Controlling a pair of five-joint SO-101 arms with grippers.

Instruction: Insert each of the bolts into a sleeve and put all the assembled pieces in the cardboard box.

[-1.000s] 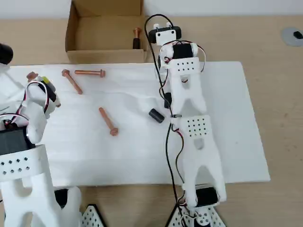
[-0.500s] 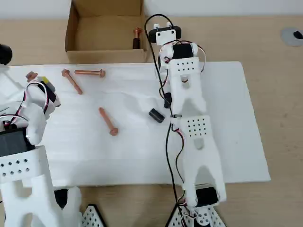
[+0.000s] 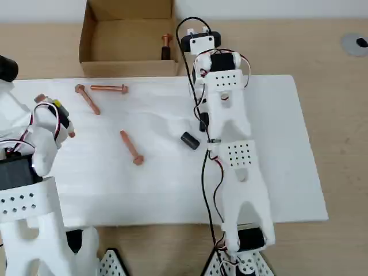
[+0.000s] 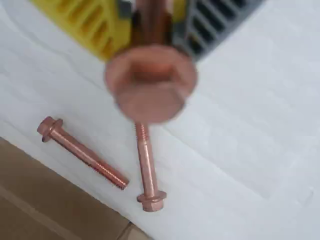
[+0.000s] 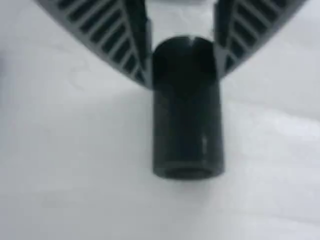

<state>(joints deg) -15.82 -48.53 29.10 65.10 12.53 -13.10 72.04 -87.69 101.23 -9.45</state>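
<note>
Shifted slightly, my left gripper clamps a bolt — my right gripper pinches a sleeve (not joined yet). One assembled piece sits in the cardboard box — three loose bolts wait.

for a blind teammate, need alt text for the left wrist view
The left pincer is shut on a copper bolt, its flanged head facing the camera, over a white sheet. Two more bolts lie loose on it.

Loose bolts across the foam mat
</note>
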